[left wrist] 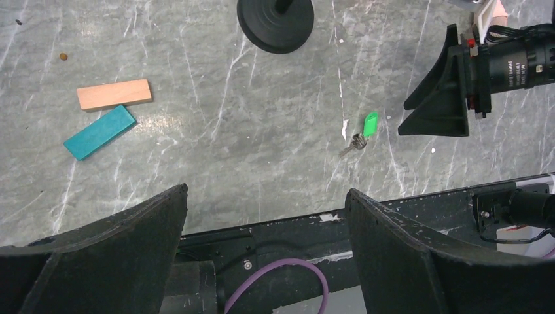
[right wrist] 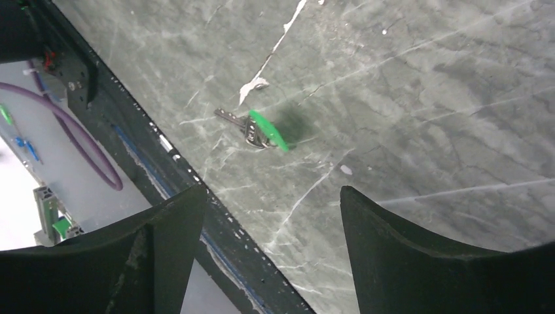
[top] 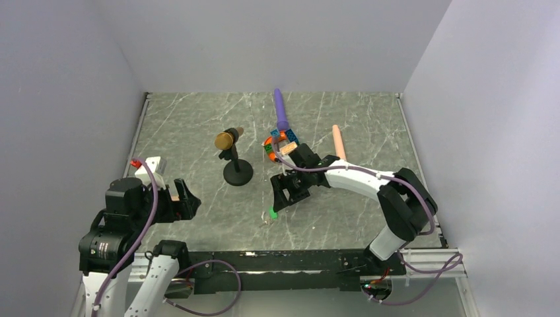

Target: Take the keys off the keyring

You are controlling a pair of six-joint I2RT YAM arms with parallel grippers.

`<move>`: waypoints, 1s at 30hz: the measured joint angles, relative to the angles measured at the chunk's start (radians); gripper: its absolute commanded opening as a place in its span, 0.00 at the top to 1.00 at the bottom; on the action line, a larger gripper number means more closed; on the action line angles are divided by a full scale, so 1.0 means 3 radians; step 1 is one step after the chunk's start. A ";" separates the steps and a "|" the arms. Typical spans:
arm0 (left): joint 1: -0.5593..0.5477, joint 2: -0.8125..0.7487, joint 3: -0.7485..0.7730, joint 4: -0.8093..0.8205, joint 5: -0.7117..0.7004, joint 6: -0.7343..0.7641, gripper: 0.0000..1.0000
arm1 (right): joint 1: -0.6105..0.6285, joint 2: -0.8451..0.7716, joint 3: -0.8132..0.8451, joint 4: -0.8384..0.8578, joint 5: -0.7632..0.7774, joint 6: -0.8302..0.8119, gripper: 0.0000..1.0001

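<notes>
- The green key [right wrist: 267, 131], still on its keyring [right wrist: 250, 129], lies flat on the tabletop [right wrist: 425, 98] close to the near edge.
- The right fingers [right wrist: 393, 248], wide open and empty, hang nearest; the key's long axis runs roughly from one finger toward the other.
- The left fingers [left wrist: 406, 248], likewise open and empty, wait farther off, with bare stone around the key.
</notes>
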 measured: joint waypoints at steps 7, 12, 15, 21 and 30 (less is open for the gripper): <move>-0.0014 0.0000 0.0000 0.0009 -0.0004 0.0018 0.07 | 0.0050 0.0271 0.0196 0.0083 0.0018 -0.0127 0.29; -0.0031 0.0000 0.0004 0.0008 -0.0025 0.0047 0.06 | 0.0111 0.0488 0.0258 0.0215 -0.0011 -0.0156 0.35; -0.0042 0.0000 0.0013 0.0003 -0.0041 0.0062 0.07 | 0.0132 0.0571 0.0258 0.0221 -0.0037 -0.0192 0.38; -0.0051 0.0000 0.0038 0.0001 -0.0092 0.0083 0.07 | 0.0149 0.0613 0.0263 0.0221 -0.0075 -0.0261 0.46; -0.0051 0.0029 0.0038 0.0004 -0.0116 0.0084 0.07 | 0.0196 0.0689 0.0327 0.0229 -0.0191 -0.0309 0.65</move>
